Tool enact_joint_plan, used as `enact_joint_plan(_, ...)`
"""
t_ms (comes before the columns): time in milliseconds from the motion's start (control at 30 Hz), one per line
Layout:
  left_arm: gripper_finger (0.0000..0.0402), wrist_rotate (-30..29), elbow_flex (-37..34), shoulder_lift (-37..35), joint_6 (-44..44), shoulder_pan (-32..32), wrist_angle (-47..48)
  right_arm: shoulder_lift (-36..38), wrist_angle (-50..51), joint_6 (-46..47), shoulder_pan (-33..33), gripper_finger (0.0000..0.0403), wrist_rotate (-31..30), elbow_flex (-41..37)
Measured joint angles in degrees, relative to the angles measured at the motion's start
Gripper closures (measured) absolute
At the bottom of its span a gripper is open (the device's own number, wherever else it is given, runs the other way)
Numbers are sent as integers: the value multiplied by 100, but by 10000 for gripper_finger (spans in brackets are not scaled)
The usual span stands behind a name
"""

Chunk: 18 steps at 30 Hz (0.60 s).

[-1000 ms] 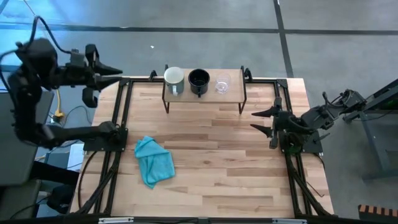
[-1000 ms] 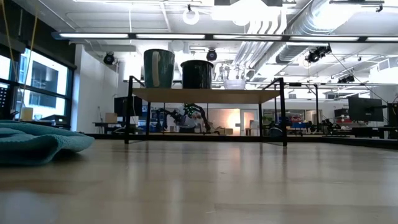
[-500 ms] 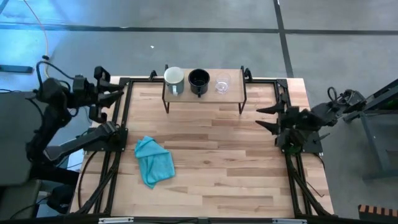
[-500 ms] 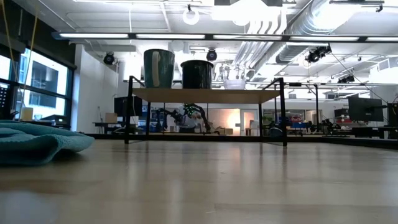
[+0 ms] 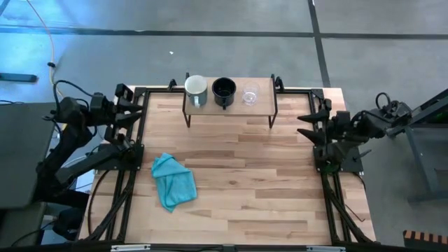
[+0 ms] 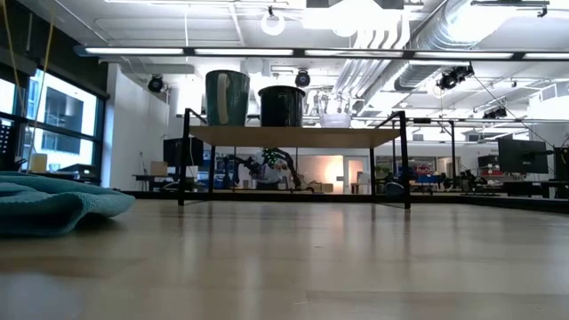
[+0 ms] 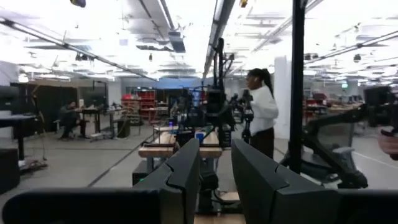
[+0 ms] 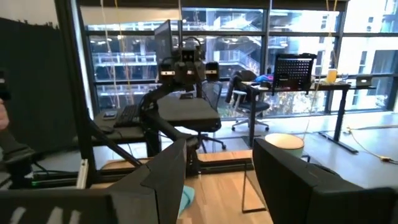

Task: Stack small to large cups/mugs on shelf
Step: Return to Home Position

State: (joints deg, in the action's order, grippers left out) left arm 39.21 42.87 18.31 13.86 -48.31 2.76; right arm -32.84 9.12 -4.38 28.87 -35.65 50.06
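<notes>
The far shelf (image 5: 238, 106) held a teal mug (image 5: 195, 87), black mug (image 5: 224, 89) and clear glass cup (image 5: 250, 94); left gripper (image 5: 138, 106) and right gripper (image 5: 306, 124) gaped empty.

Bright ceiling strips (image 6: 267, 52), glaring windows (image 8: 298, 37)

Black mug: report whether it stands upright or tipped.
Upright: from above the black mug shows its round mouth, and the low view shows it standing straight on the shelf.

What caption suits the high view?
Teal mug, black mug, glass cup lined along the shelf; left gripper and right gripper open at table edges.
</notes>
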Motion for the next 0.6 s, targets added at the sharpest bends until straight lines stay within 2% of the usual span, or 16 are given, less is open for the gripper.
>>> enact_joint_plan(333,318,150,-340,2,184,114,-42,34,227,179,-1,224,319,1)
enact_joint_plan(500,318,70,-763,2,250,702,-660,47,299,233,-82,224,413,1)
enact_joint_plan(600,318,-348,-1064,0,249,1170,-1042,77,534,418,-301,224,694,2)
